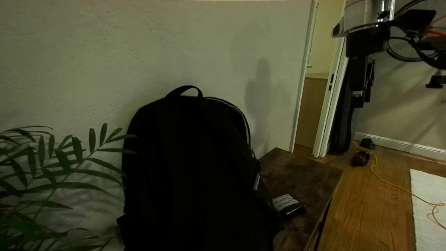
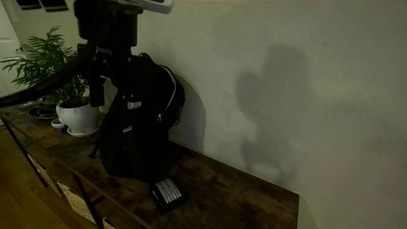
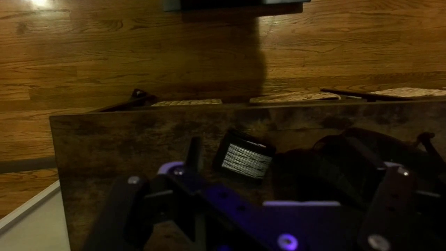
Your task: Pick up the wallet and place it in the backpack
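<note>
Fingers [image 2: 97, 95] hang parted, wallet [image 2: 168, 193] beside the backpack [image 1: 195, 167], plant [image 2: 46, 62] in pot [image 2: 79, 118].

I have the backpack [image 1: 195, 174] standing on the table [image 2: 229, 197], with the wall [image 2: 343, 95] behind it. In both exterior views the plant [image 2: 51, 66] is to its left; the pot [image 2: 79, 119] holding it sits on a saucer [image 2: 83, 134] on the same table. In an exterior view the wallet [image 1: 287, 204] lies on the table just right of the backpack; in my wrist view, left of it. Whether the two touch, I can't make out from here.
</note>
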Tool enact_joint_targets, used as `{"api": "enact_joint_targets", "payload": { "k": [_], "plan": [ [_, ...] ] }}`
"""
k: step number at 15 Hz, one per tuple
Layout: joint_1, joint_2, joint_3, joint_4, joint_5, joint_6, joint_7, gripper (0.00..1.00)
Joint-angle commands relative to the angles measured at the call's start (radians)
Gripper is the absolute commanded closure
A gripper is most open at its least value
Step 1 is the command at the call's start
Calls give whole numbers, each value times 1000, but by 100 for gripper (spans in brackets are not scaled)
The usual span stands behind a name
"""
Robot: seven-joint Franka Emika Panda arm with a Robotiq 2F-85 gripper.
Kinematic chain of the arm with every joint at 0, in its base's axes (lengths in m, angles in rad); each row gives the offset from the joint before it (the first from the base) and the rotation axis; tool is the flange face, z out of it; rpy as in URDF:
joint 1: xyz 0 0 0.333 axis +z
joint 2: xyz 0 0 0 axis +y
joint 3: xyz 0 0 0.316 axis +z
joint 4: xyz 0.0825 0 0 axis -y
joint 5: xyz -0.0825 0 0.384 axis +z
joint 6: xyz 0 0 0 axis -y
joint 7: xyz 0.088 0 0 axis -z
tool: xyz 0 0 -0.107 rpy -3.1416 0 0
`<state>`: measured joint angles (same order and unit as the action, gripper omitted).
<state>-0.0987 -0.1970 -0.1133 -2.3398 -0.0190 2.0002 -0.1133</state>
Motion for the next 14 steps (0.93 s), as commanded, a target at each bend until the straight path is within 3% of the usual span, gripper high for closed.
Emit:
{"api": "enact_joint_targets", "payload": {
  "k": [1,9,14],
  "plan": [
    [3,0,3,-5,0,4,8,0],
    [4,3,5,-8,-3,17,17,0],
    [-1,63,4,-34,22,162,83,0]
  ]
}}
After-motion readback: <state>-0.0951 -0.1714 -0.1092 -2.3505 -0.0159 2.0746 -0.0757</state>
